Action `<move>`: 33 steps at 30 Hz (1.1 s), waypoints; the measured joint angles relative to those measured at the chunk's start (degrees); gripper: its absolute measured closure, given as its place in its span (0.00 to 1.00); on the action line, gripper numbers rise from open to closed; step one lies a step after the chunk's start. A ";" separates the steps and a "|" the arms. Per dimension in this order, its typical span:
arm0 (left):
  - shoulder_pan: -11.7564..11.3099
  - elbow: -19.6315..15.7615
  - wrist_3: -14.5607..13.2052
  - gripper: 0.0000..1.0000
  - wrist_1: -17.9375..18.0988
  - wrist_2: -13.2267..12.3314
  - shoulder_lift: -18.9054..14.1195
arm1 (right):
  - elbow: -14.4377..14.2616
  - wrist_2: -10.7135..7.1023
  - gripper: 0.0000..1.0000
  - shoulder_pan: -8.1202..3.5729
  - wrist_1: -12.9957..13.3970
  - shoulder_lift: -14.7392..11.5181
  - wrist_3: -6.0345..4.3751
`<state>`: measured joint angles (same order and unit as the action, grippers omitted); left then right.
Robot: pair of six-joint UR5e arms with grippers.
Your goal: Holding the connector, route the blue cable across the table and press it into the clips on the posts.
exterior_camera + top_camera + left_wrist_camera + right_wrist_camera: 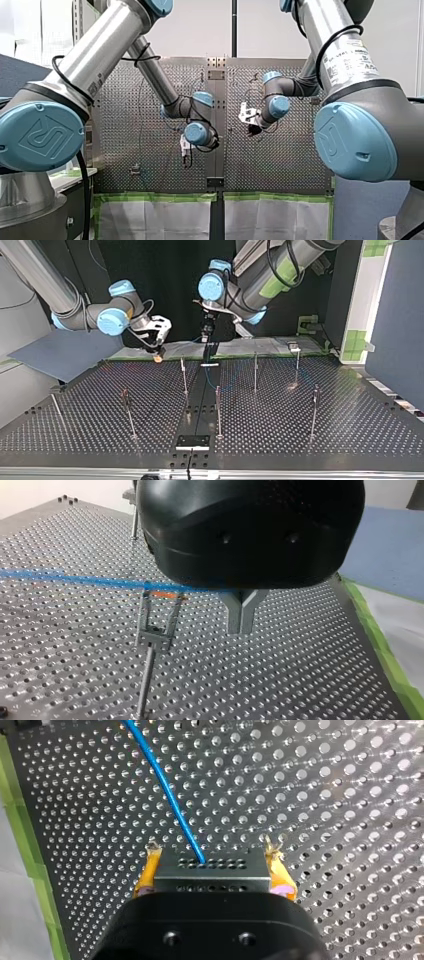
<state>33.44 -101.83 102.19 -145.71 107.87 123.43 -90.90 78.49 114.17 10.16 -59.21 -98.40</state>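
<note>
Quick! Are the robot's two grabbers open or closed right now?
Left gripper: jaws closed; whether they pinch anything cannot be told.
Right gripper: closed on the connector of the blue cable.

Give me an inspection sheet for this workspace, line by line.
Surface: perforated table, metal posts standing on it.
Job's things: connector with blue cable leaving it; the cable crosses the top of a clip, seated or not cannot be told.
Clutter: nothing seen.
Grippers: right tool shut on the connector, yellow pads; left tool shut, above the table.
Cables: black cable hanging by my left arm's base.
Surroundings: green tape along the table edge.
</note>
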 joint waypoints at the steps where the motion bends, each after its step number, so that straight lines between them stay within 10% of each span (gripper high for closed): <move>1: -0.11 0.54 0.06 1.00 -0.38 -0.14 0.00 | 0.01 -0.19 1.00 -0.15 0.17 0.00 -0.08; 33: -3.67 15.16 0.01 1.00 -9.29 -3.01 4.44 | 1.69 -2.79 1.00 -4.39 1.71 0.58 -1.01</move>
<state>29.78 -86.68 102.20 -155.00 104.86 127.87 -89.20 75.70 109.79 11.87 -58.63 -99.41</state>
